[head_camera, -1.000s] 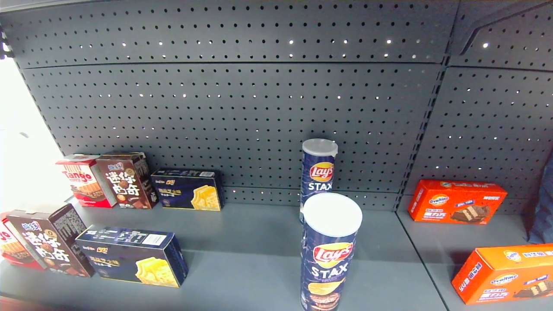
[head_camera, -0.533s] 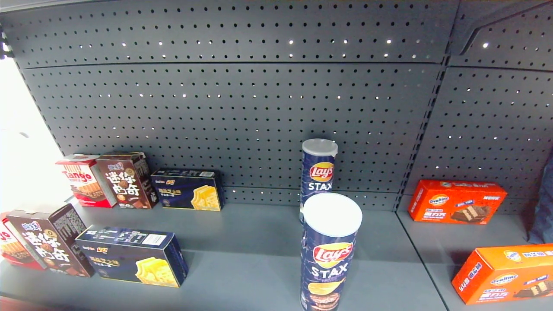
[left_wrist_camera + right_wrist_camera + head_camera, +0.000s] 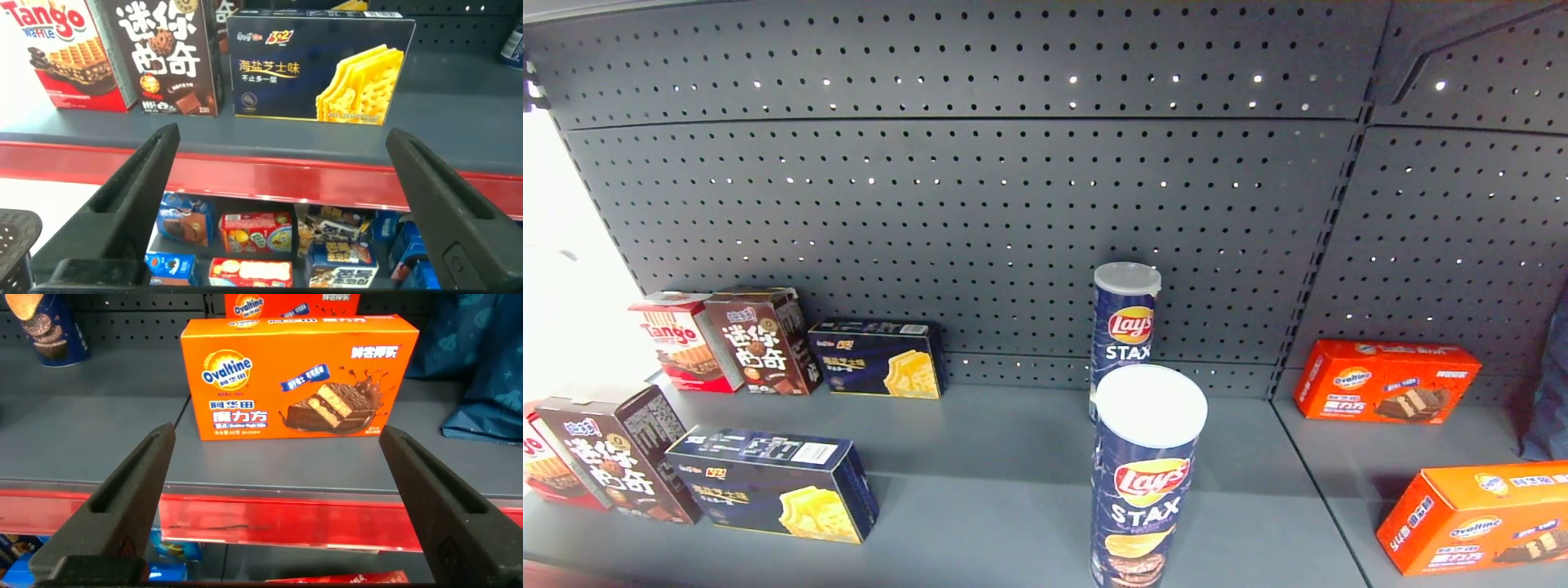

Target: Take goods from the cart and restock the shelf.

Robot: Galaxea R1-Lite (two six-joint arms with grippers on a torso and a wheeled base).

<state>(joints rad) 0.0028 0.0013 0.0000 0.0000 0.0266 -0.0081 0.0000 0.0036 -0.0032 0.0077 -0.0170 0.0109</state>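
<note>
Shelf [image 3: 980, 433] carries two chip cans [image 3: 1147, 474] at centre frame, two navy boxes [image 3: 776, 486], two brown boxes [image 3: 764, 339] and two red boxes [image 3: 678, 343] at left, and two orange boxes [image 3: 1384, 382] at right. Left gripper [image 3: 282, 135] and right gripper [image 3: 278, 431]: jaws spread wide, nothing between them, each facing the shelf front.
</note>
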